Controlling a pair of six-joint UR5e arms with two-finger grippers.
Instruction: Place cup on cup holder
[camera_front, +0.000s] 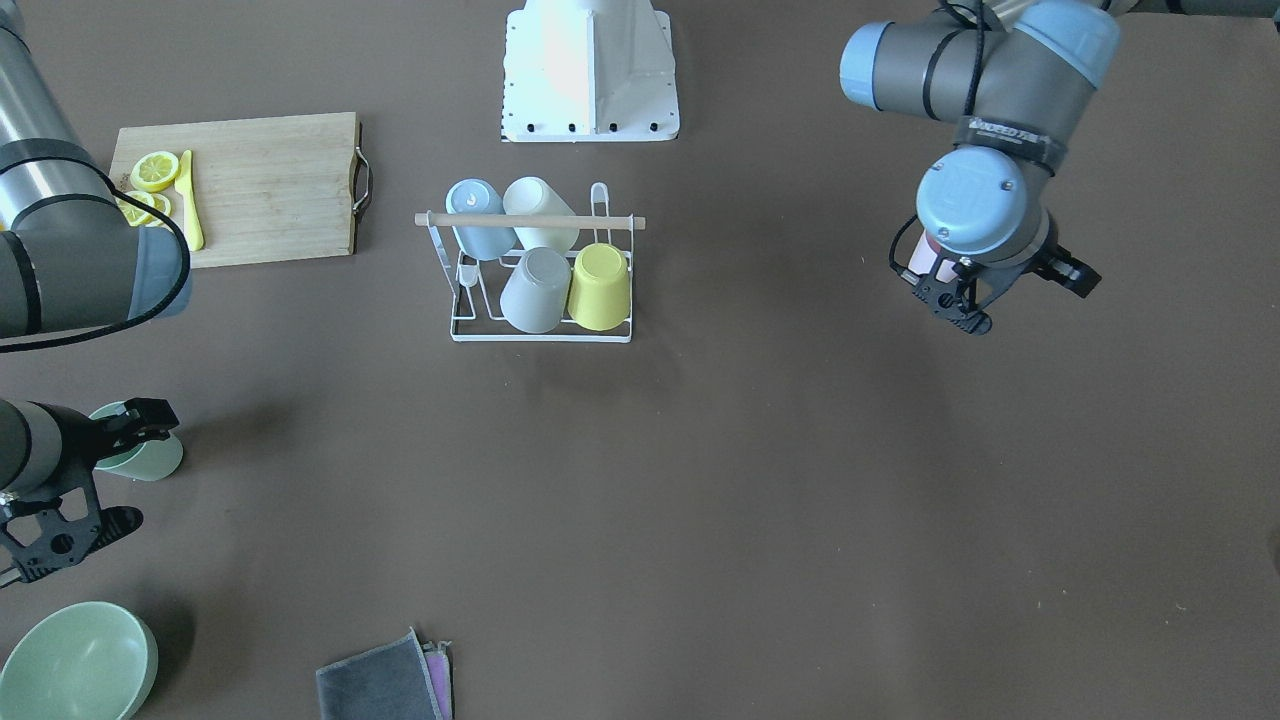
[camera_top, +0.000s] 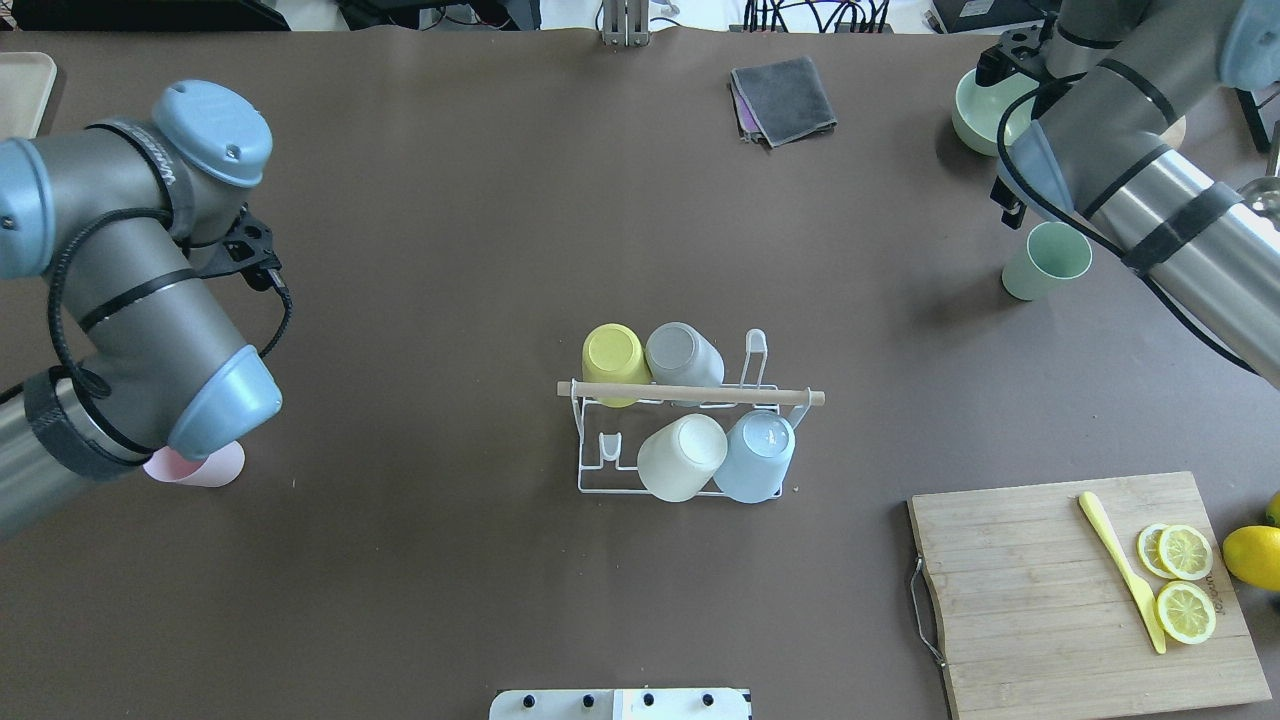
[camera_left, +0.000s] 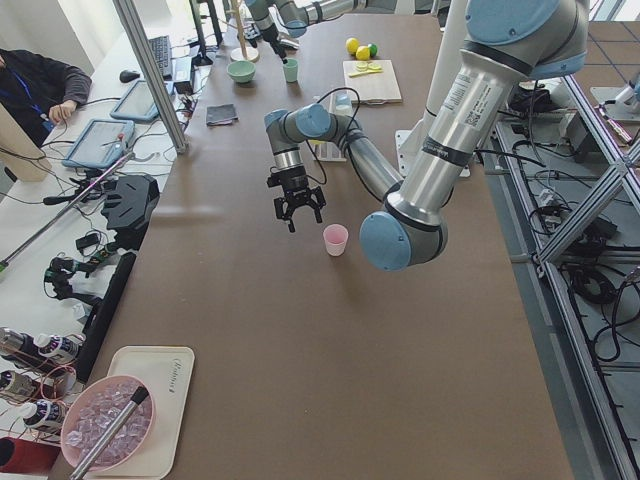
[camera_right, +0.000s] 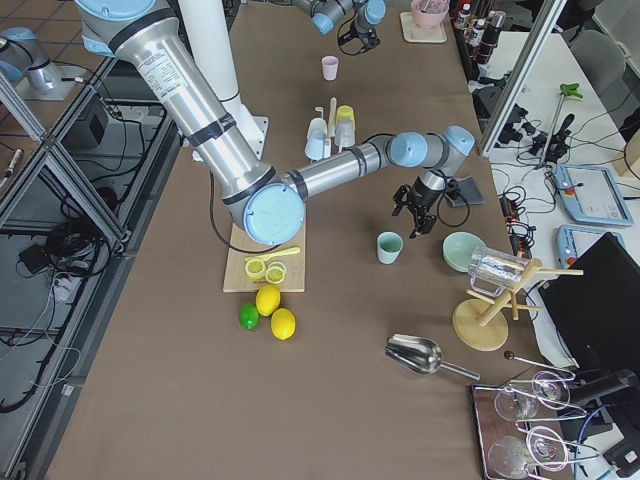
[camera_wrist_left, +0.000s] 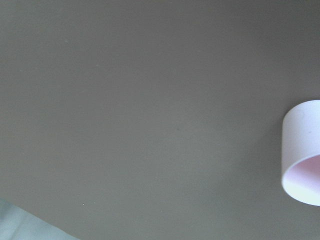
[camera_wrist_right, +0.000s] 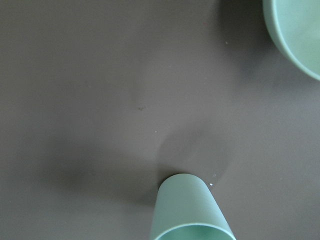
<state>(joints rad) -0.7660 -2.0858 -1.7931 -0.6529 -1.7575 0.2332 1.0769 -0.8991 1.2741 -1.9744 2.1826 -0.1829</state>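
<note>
Green cup (camera_top: 1045, 260) is standing mouth-up, well apart from the cup holder (camera_top: 690, 393), w/ the right gripper (camera_right: 418, 222) hovering above and just beside it, fingers spread wide, gripping nothing. On the other side the pink cup (camera_left: 336, 239) is sitting upright near the left gripper (camera_left: 298, 212), which is hanging wide and empty too. The holder is carrying four upturned cups (camera_top: 680, 455) and showing two bare prongs (camera_top: 610, 445), one per row, at opposite corners.

Step in hand is prob. the reach-in for a grasp. Doing it well likely means dropping lower, centring the jaws across the cup wall, and closing gently, since a light cup is apt to tip or skid. Then it is a matter of turning the cup mouth-down and lowering it over a bare prong w/o clipping the wooden rod or the neighbours.

A brown matte sheet is covering the table (camera_front: 760, 480), looking smooth. A cutting board (camera_top: 1020, 580) w/ lemon slices (camera_top: 1185, 550) & a yellow knife (camera_top: 1122, 565), a green bowl (camera_front: 75, 665) and a folded grey cloth (camera_top: 785, 95) are lying around the edges. Beyond the table a person (camera_left: 35, 85) is sitting at a desk w/ tablets (camera_left: 95, 140).
</note>
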